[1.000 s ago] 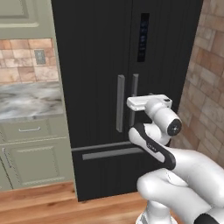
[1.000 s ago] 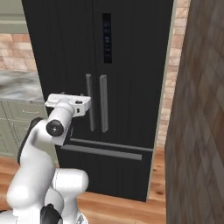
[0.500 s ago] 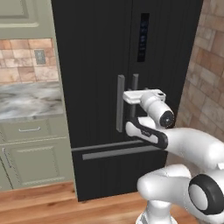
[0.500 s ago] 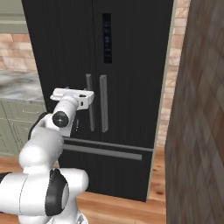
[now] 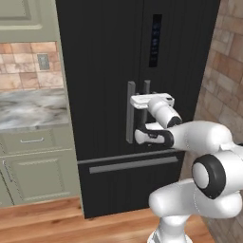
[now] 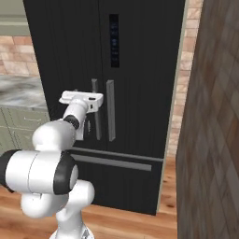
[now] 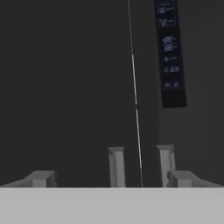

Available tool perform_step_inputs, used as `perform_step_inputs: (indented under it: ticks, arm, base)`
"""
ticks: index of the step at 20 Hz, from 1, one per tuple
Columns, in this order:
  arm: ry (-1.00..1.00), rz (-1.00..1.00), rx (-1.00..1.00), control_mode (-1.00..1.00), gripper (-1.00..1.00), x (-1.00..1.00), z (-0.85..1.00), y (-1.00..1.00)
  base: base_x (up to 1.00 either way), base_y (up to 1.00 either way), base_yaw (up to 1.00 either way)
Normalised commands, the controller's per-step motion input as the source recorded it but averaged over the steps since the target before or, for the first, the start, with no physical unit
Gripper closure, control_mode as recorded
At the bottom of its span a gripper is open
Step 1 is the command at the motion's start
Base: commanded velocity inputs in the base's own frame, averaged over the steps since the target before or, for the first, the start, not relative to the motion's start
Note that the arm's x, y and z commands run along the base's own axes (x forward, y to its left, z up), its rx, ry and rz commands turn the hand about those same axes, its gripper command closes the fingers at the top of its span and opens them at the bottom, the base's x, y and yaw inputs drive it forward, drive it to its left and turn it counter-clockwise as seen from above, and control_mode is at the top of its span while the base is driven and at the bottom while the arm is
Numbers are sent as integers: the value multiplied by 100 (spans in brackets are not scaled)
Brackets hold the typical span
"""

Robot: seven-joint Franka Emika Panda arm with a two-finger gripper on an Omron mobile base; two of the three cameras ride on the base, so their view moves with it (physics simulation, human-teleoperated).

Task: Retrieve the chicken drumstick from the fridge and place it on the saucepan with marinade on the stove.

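Fridge (image 5: 109,71) fills the frame centre in both base views: tall, flat black, faintly glossy, both doors closed. So the chicken drumstick should be inside; can't confirm. Saucepan and stove aren't in these shots.

Two grey vertical bar handles (image 5: 130,112) sit either side of the door seam, mid-frame; square-section, matte. In the hand view they rise at bottom centre, with the seam as a thin bright line between them and the display panel (image 7: 169,54) upper right.

Gripper (image 5: 142,100) is at handle height, right at the bars, fingers spread wide with both bars between them. Whether it's touching a handle, can't tell.

Step in hand, as I read it: grab a handle and open a door. To do it well: pick one bar, centre it between the fingertips (image 7: 41,178), close fully before pulling, then pull along the door's arc, not straight back. Smooth bar, slip is the risk.

Periphery: marble-look counter (image 5: 28,107) mid-left, pale green cabinets (image 5: 33,175) below, brick wall (image 6: 210,116) at right.
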Motion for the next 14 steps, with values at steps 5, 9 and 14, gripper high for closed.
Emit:
perform_step_inputs:
  ticks: [5,9,14]
  arm:
    - [0,0,0,-100,-100,40,-15,5]
    - [0,0,0,-100,-100,42,-15,12]
    - [0,0,0,-100,-100,43,-12,12]
  base:
    - [0,0,0]
    - [0,0,0]
    - [0,0,0]
